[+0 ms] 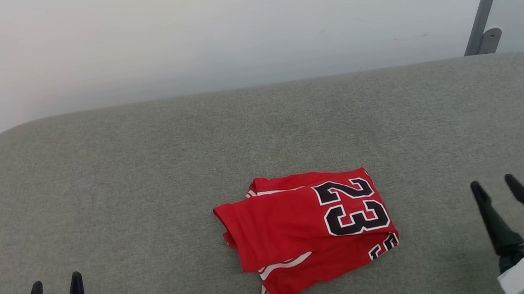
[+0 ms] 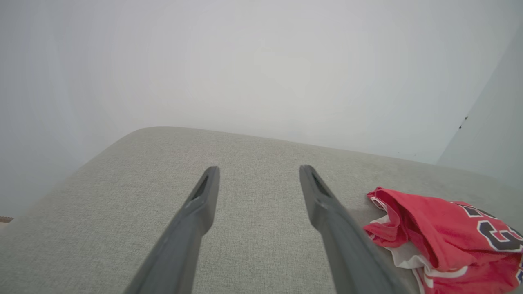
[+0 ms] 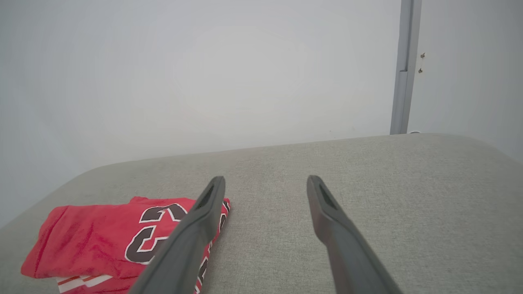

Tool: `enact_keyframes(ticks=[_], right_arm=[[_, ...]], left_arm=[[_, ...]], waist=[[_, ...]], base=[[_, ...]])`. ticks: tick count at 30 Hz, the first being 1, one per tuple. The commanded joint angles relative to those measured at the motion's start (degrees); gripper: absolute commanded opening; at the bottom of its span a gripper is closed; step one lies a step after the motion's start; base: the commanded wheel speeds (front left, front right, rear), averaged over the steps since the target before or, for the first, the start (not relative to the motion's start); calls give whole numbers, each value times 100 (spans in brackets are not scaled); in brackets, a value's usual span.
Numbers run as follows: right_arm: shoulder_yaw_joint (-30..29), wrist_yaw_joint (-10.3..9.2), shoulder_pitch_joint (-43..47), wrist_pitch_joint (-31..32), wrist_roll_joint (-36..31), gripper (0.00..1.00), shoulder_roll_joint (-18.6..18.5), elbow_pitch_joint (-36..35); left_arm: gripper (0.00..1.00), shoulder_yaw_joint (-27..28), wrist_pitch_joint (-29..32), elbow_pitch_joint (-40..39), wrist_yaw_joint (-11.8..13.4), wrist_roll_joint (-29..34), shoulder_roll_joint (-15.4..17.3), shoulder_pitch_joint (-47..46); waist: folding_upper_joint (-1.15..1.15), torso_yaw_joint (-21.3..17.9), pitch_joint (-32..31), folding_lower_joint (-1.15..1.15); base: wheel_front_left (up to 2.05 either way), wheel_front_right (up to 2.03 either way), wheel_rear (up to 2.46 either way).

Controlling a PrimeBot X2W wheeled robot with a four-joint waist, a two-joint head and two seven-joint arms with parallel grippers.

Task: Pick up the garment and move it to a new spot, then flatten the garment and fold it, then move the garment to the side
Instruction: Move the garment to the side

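There's the roughly folded red jersey with the black, white-outlined 23 (image 1: 304, 228), lying on the grey fabric surface (image 1: 140, 159). Left gripper (image 1: 55, 281) well to the jersey's left, fingers spread, empty. Right gripper (image 1: 492, 181) well to its right, fingers spread too, holding nothing.

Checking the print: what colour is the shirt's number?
Black, outlined white, on the red shirt; clearest in head view.

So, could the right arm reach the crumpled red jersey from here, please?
Probably yes: the right tool is open, with only bare grey upholstered surface between it and the red jersey.
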Motion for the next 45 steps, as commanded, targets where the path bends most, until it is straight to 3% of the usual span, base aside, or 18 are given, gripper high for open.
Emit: enact_keyframes(ticks=[1, 5, 9, 17, 26, 38, 45], right_arm=[[40, -3, 33, -24, 3, 100, 16, -18], [275, -3, -173, 119, 206, 100, 8, 102], [669, -3, -520, 690, 444, 100, -126, 182], [1392, -2, -1476, 2577, 1033, 100, -474, 347], [1678, -3, -2375, 4739, 1274, 100, -729, 819], [1634, -3, -2983, 6934, 1139, 100, -438, 1614], [1588, -2, -3027, 7262, 960, 100, 7, 2011]], left_arm=[[100, -9, -24, -4, -23, -68, -12, -70], [100, 25, -24, -19, -22, -83, -27, -79], [100, 12, -24, -59, -22, -104, 11, -93], [100, -104, -24, -87, -22, -166, -30, -221], [100, -448, -24, 45, -22, -270, -29, -551], [100, -851, -24, 272, -22, -435, -24, -938], [100, -966, -24, 372, -22, -499, -49, -1069]], waist=[[0, 7, 5, 0], [0, 56, 48, 0], [0, 130, 129, 0], [0, 376, 435, 0], [0, 730, 763, 0], [0, 1152, 1060, 0], [0, 1258, 1161, 0]], base=[[0, 0, 0], [0, 0, 0], [0, 0, 0], [0, 0, 0], [0, 0, 0], [0, 0, 0], [0, 0, 0]])
